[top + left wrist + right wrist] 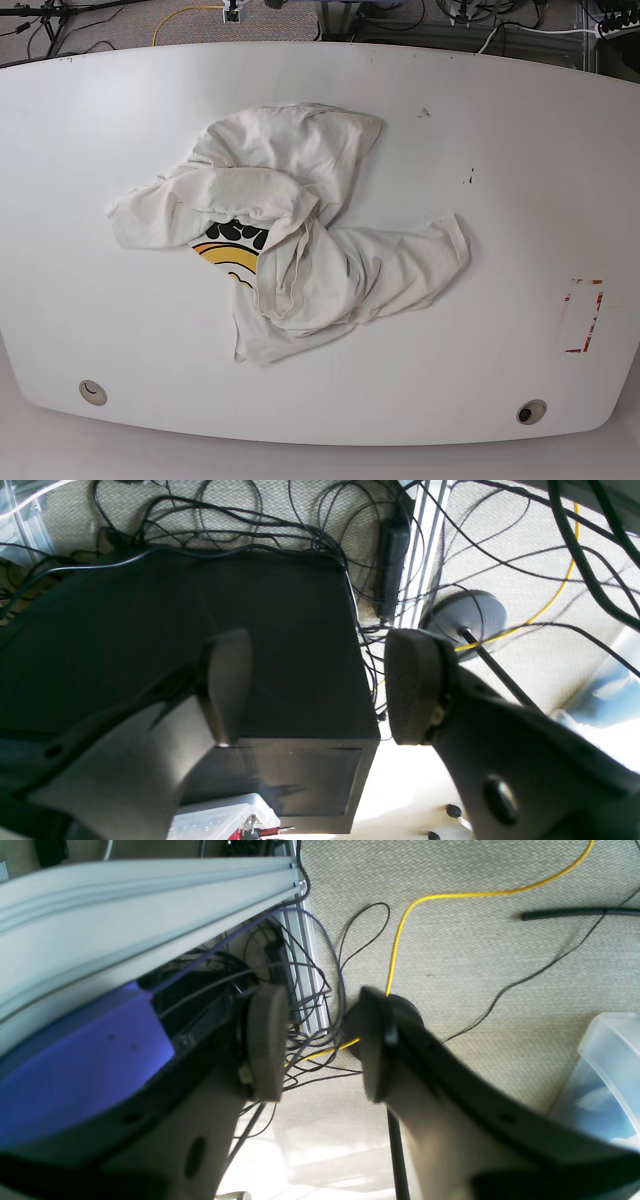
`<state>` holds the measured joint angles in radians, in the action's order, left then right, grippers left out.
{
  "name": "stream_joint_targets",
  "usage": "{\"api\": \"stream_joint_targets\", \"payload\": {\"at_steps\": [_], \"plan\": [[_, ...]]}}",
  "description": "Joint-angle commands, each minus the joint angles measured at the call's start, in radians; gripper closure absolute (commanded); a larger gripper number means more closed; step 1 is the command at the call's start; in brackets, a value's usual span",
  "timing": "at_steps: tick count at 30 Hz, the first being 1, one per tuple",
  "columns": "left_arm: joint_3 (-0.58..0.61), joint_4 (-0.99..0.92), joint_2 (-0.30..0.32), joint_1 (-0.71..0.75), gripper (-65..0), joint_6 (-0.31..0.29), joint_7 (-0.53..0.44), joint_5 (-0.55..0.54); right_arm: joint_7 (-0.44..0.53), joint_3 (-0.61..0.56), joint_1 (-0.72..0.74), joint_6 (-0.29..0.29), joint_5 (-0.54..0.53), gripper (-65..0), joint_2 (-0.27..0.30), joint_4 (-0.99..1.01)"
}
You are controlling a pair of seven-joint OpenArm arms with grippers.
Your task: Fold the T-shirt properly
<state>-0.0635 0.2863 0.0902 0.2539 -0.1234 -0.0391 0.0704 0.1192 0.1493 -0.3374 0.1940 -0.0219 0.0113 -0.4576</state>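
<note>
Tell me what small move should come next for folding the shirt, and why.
Probably bring one arm over the table toward the T-shirt. The shirt lies crumpled in a heap with its print half covered, so it needs spreading flat first. Neither arm shows in the base view, and the left gripper and right gripper look at floor and cables, jaws apart and empty.

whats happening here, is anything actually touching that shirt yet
Nothing is touching it. The T-shirt lies crumpled in a heap on the white table, not folded at all. Neither arm shows in the base view. The left gripper and right gripper are both open and empty, with only floor and cables under them.
</note>
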Motion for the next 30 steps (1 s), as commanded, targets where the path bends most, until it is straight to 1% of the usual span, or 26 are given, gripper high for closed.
{"api": "stream_joint_targets", "payload": {"at_steps": [1,16,18,26,30], "plan": [[0.0,0.013,0.008,0.016,-38.5,-0.004,0.008,0.002,0.004,0.0,-0.017,0.004,0.004,-22.6,0.002,-0.014],[0.002,0.047,0.015,0.022,-36.9,-0.001,0.047,0.007,0.012,-0.008,-0.032,-0.001,0.008,-22.5,0.008,-0.011],[-0.004,0.073,0.022,0.055,-37.9,0.001,0.037,0.009,0.006,-0.002,-0.052,-0.002,0.006,-22.5,0.008,-0.038],[-0.011,0.16,0.033,0.114,-38.3,0.002,0.036,0.004,0.009,-0.001,-0.096,-0.001,0.008,-22.5,0.007,-0.091],[-0.026,0.209,0.023,0.148,-38.5,0.003,0.024,0.003,0.02,-0.004,-0.115,-0.003,0.005,-22.6,0.002,-0.096]]}}
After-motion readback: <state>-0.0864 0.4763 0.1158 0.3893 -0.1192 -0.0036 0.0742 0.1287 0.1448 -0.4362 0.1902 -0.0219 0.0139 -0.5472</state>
